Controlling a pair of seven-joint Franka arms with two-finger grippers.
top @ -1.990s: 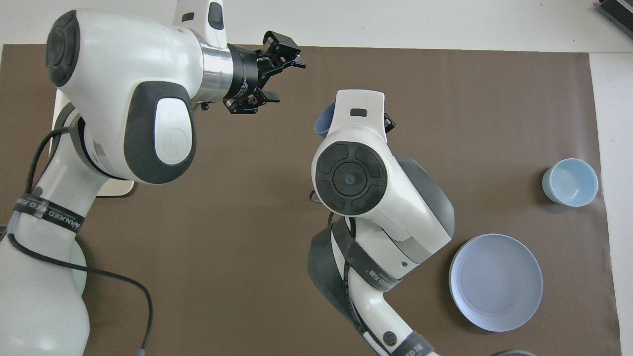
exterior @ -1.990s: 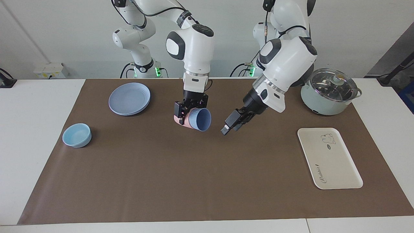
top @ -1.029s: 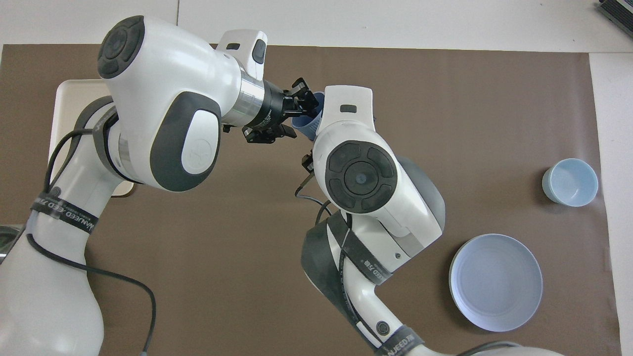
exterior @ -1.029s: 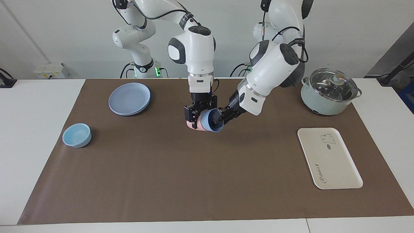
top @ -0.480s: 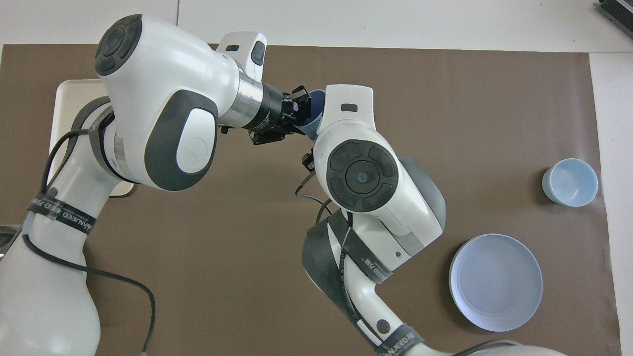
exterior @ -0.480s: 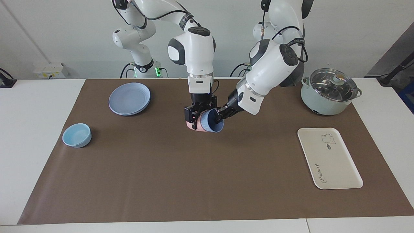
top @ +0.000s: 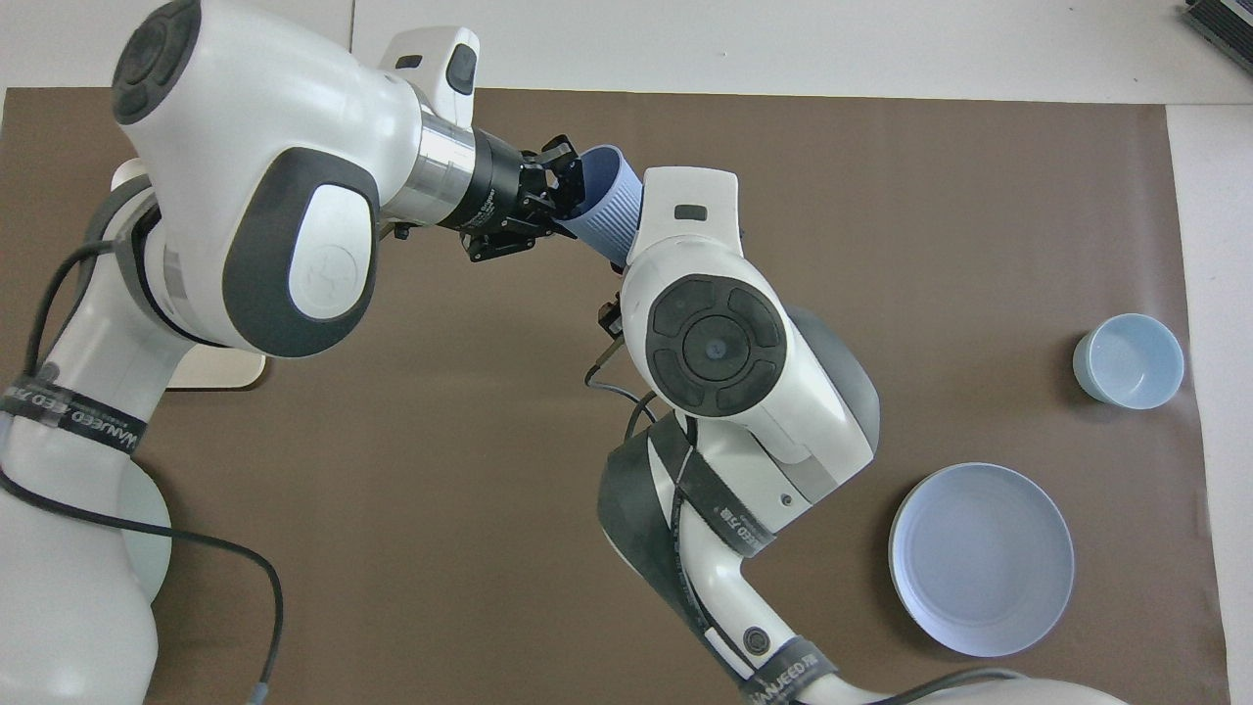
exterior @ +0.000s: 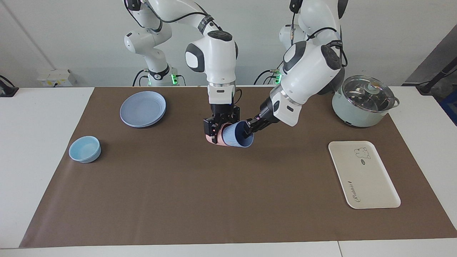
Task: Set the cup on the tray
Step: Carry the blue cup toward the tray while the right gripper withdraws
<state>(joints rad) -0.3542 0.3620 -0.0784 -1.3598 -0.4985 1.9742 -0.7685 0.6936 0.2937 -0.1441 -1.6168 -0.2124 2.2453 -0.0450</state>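
the two arms meet over the middle of the brown mat, nearer the robots' edge of the desk than the centre, and this looks like a separation job. the right gripper (exterior: 216,129) hangs straight down with its jaws clamped on the pink cup (exterior: 215,138), only a sliver of pink showing under its fingers. the cup (exterior: 236,135), the periwinkle one, lies on its side in the air with its base still nested in the pink one and its open mouth turned toward the left arm's end of the desk. that tilt makes sense: it presents the rim sideways so the other arm can come in level.

the left gripper (exterior: 249,130) reaches in at a slant from its own end, jaws narrow and pinched on the cup's rim, one finger inside the mouth and one outside the wall. in the overhead view the left gripper (top: 548,191) sits right at the cup (top: 605,204), whose ribbed, tapered side shows clearly: matte, handle-free, widening to the mouth, darker blue inside.

by my read the right arm anchors the pink cup so the left can pull the blue one free; a rim pinch on thin plastic could slip if the two cups are wedged tight.

the tray (exterior: 371,185) waits bare near the corner at the left arm's end, away from the robots, its rabbit drawing facing up, well apart from the cup. the pot (exterior: 364,101) stands between that tray and the robots' edge. the plate (exterior: 142,109) and the bowl (exterior: 85,149) sit toward the right arm's end.
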